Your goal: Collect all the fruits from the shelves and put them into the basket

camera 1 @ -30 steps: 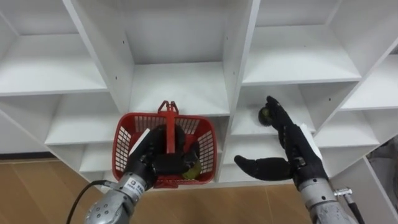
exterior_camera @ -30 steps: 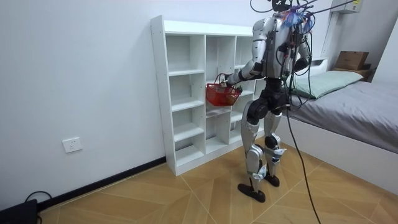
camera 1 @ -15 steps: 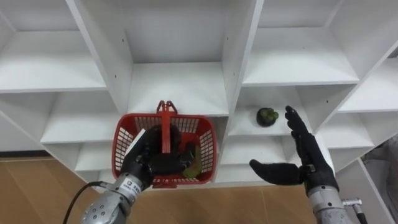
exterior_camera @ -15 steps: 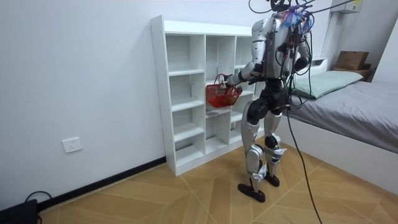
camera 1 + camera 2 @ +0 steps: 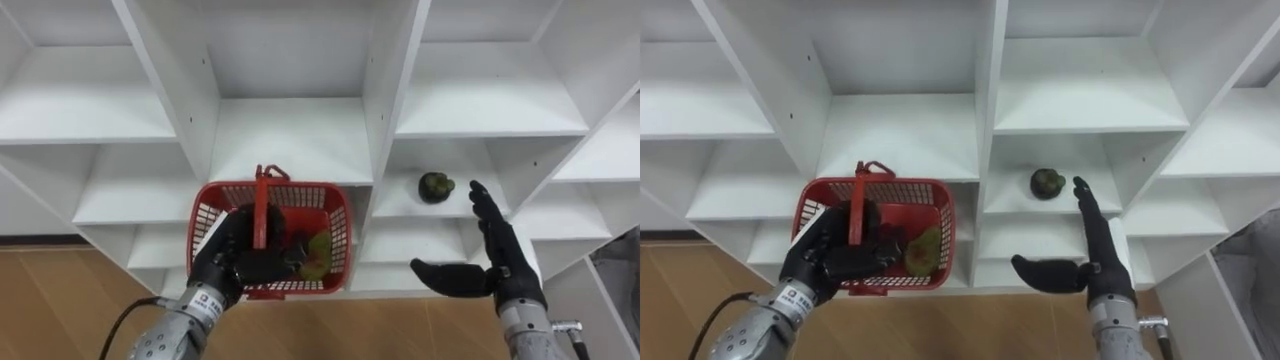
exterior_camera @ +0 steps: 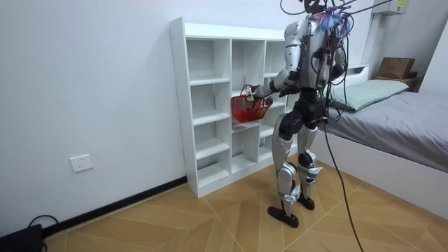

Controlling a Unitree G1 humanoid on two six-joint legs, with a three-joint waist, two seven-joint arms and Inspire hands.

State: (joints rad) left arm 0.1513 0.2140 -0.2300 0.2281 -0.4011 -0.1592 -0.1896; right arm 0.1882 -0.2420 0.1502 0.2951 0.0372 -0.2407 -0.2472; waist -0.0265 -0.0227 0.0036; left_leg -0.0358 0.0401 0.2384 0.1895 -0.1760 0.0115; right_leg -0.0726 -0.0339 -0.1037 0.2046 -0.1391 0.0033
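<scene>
Dark green round fruit still sits on the white closet shelf, right of the red plastic mesh basket. Your right robot hand has drawn back nearer you, fingers straight and empty. The pick looks unmade, so reach again. Your left robot hand is curled round the basket's handle.

text: none legible; white tag behind left robot hand: print too small to read

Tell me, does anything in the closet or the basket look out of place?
Nothing stands out. The red basket hangs from the left hand, with a greenish fruit inside; one dark green fruit sits on its shelf, near the open right hand.
</scene>
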